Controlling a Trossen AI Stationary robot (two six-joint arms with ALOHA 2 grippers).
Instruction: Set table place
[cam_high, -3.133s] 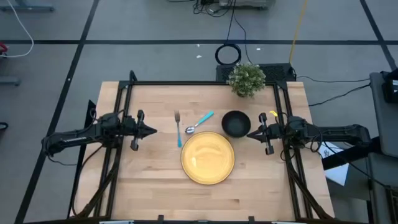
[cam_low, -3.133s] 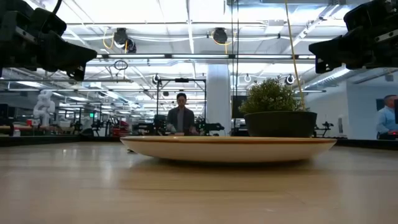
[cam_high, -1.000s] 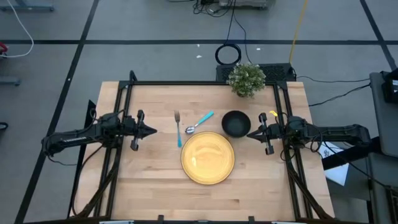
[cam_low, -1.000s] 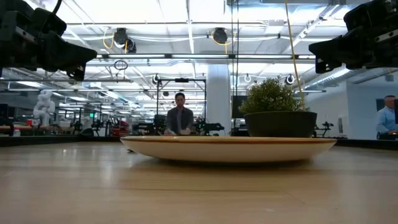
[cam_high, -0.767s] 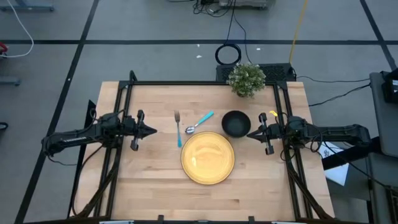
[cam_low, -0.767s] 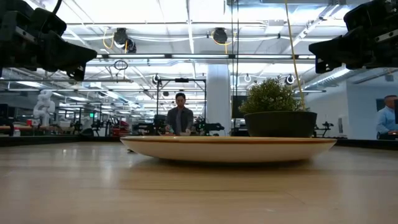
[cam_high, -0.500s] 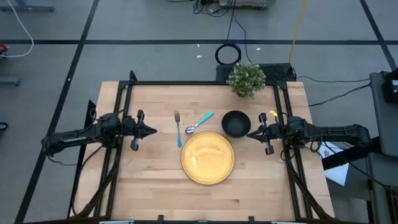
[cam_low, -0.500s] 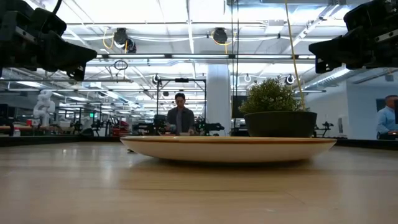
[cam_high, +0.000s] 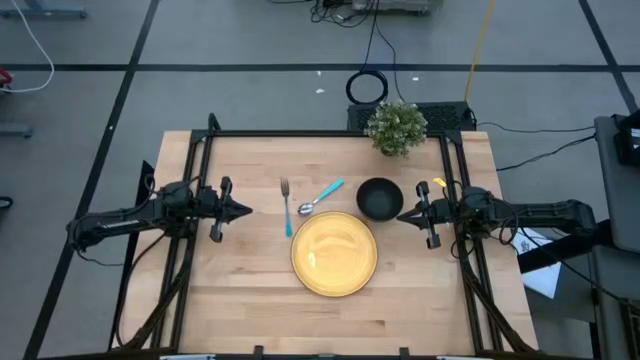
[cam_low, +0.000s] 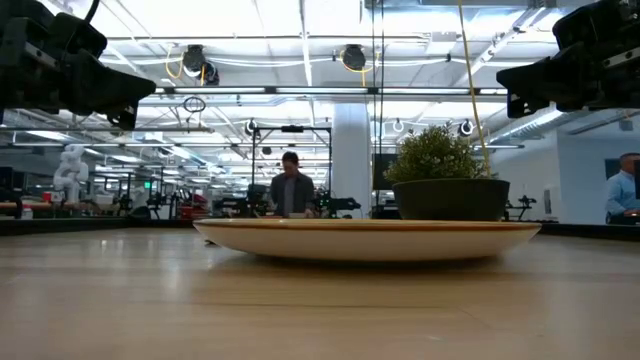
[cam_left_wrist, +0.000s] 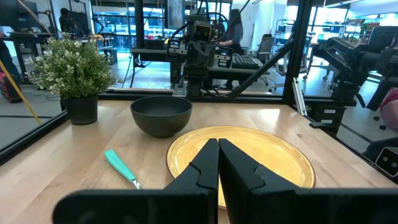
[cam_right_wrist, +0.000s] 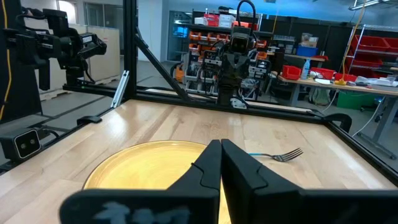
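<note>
1. The plate (cam_high: 334, 253) lies flat near the middle of the tabletop (cam_high: 250, 300), between the two arms.
2. A black bowl (cam_high: 379, 198) sits just beside the plate's far right edge; whether they touch is unclear.
3. A fork (cam_high: 286, 205) and a spoon (cam_high: 319, 197) with a teal handle lie just beyond the plate's left side, apart from it.
4. A plant (cam_high: 396, 127) stands at the far edge.
5. The left pincer (cam_high: 244, 211) hangs above the tabletop left of the fork, fingers pressed together, holding nothing.
6. The right pincer (cam_high: 404, 216) hangs just right of the bowl, fingers pressed together, empty.
7. A person (cam_low: 292, 191) shows in the room behind.
</note>
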